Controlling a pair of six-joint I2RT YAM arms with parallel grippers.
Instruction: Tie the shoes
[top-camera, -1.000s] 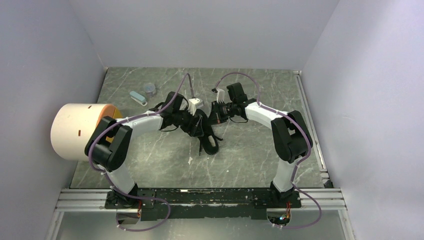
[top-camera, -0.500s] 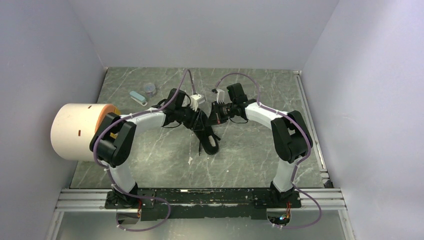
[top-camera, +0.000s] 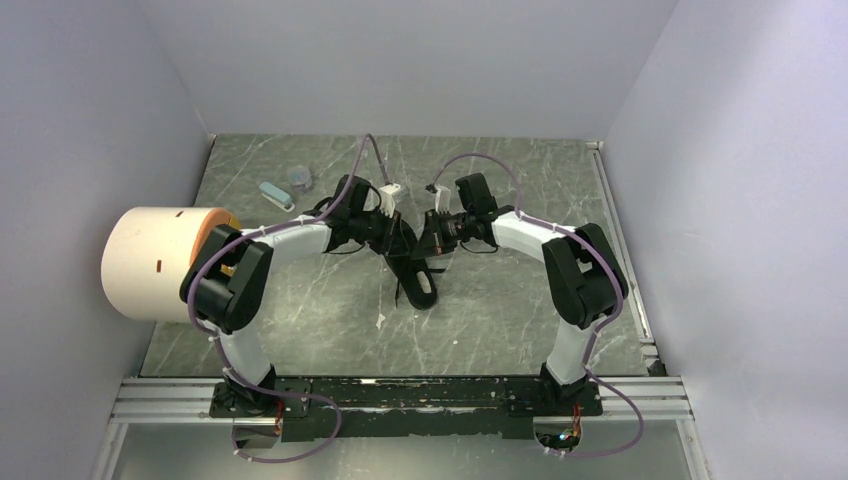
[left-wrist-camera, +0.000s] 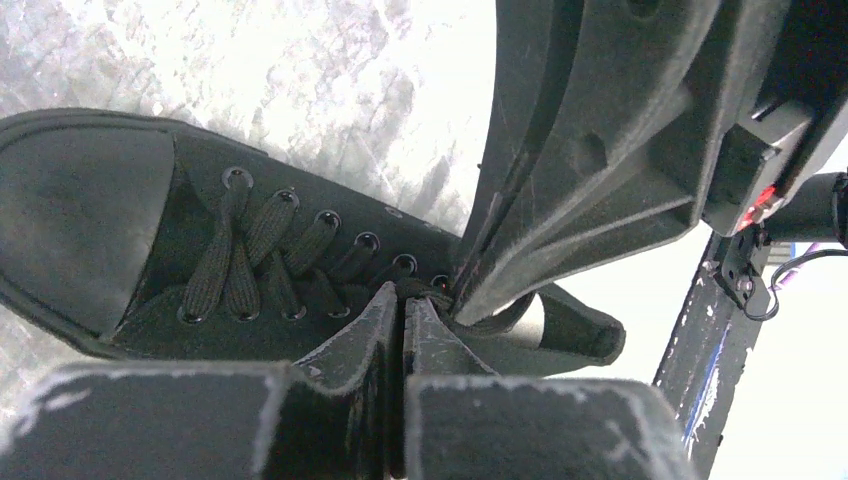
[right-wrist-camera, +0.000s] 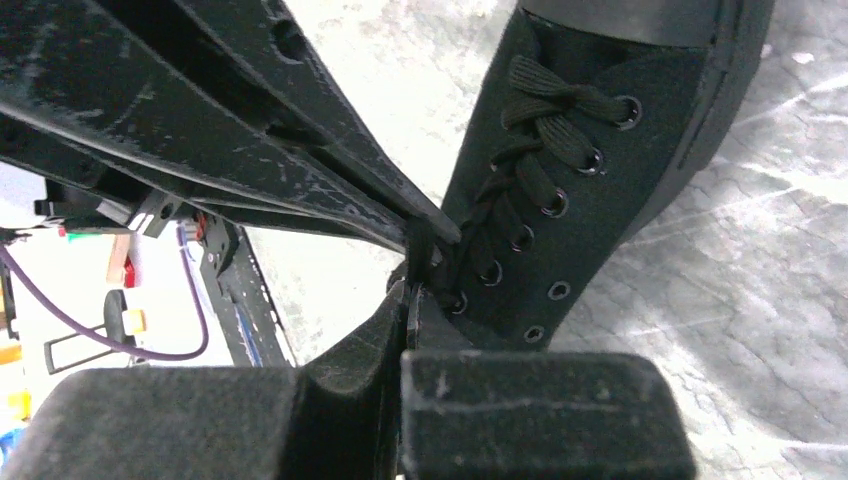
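The shoe (top-camera: 417, 282) lies on the table (top-camera: 500, 320) near its middle, running from the grippers toward the near edge. The left gripper (left-wrist-camera: 403, 318) comes in from its left and the right gripper (right-wrist-camera: 412, 300) from its right, and their tips meet at the top eyelets, where the laces (right-wrist-camera: 545, 150) end. A large roll (top-camera: 160, 262) lies on its side at the table's left edge, well apart from the shoe. Behind it, a small item (top-camera: 277, 195) and a smaller one (top-camera: 299, 180) sit just beside each other.

Top view: high and behind, looking down over the whole table (top-camera: 500, 310). Wrist views sit very close (from opposite sides). Both share the shoe (left-wrist-camera: 90, 200).
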